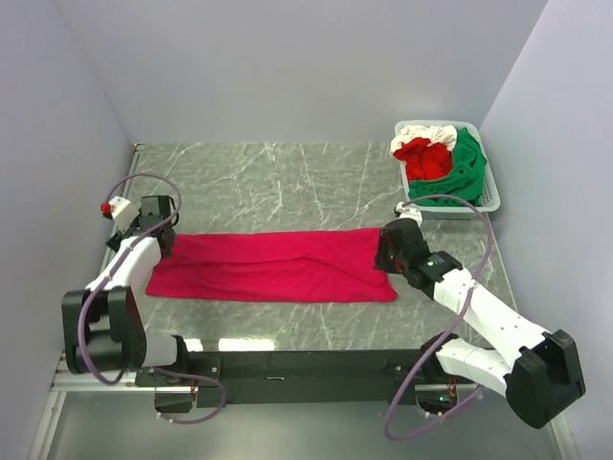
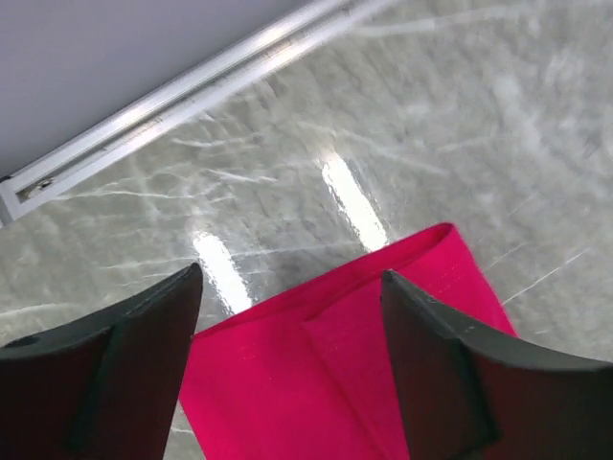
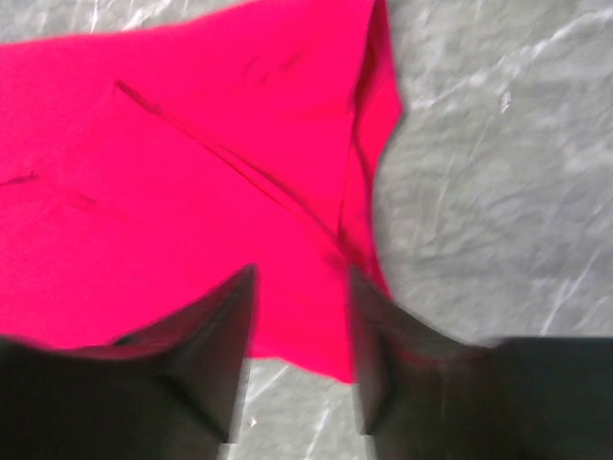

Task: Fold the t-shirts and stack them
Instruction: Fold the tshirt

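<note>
A crimson-red t-shirt [image 1: 273,265] lies folded into a long flat band across the table. My left gripper [image 1: 159,238] hovers over its left end, jaws open and empty; the left wrist view shows the shirt's corner [image 2: 354,355] between the fingers. My right gripper [image 1: 391,251] is over the shirt's right end, open and empty; the right wrist view shows the shirt's creased edge [image 3: 192,172] just ahead of the fingers. Green [image 1: 467,165], red [image 1: 427,158] and white [image 1: 421,132] shirts lie heaped in the basket.
The white slotted basket [image 1: 488,196] stands at the back right, close to the right wall. A small white part with a red knob [image 1: 114,206] sits on my left arm. Grey walls close in both sides and the back. The table is grey marble [image 1: 287,177].
</note>
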`<control>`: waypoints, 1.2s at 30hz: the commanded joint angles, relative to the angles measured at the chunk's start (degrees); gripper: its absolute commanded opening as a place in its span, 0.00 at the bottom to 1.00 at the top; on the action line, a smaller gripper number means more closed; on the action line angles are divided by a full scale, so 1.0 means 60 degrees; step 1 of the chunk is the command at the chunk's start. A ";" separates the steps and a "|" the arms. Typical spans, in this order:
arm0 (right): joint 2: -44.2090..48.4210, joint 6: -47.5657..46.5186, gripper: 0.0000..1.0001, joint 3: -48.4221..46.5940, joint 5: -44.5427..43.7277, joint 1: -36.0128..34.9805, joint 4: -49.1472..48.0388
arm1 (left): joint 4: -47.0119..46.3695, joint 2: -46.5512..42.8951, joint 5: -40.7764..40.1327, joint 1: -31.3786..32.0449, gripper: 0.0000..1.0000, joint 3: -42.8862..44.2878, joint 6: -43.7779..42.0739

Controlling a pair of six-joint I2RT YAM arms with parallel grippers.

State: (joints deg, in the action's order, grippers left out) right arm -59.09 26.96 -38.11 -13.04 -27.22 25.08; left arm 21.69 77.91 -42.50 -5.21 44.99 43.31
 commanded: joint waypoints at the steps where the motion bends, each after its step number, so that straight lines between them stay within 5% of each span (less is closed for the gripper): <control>1: 0.0354 0.0399 0.54 0.0081 -0.0684 -0.0545 0.0536 | 0.0061 -0.1131 -0.0607 -0.0025 0.84 0.0074 0.0530; 8: 0.0519 0.0254 0.63 -0.0386 -0.0802 -0.0663 0.0304 | -0.0347 -0.1560 -0.0183 0.0941 0.88 0.0499 0.0414; 16: -0.2410 -0.0582 0.59 -0.1455 0.1248 -0.0678 -0.1952 | -0.1753 -0.0227 0.2026 0.2347 0.93 0.0792 -0.0303; 22: -0.4095 -0.0904 0.57 -0.2245 0.2187 -0.0663 -0.2920 | -0.2531 0.0842 0.3727 0.2378 0.95 0.0836 -0.0275; 36: -0.6572 -0.0963 0.55 -0.3126 0.2656 -0.0663 -0.3770 | -0.2825 0.2308 0.4271 0.2407 0.96 0.1026 -0.0084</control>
State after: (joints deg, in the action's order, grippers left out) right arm -97.65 21.56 -53.82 2.50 -30.98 5.61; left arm 7.22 91.31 -17.98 8.99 48.71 42.70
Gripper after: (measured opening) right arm 0.552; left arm 0.959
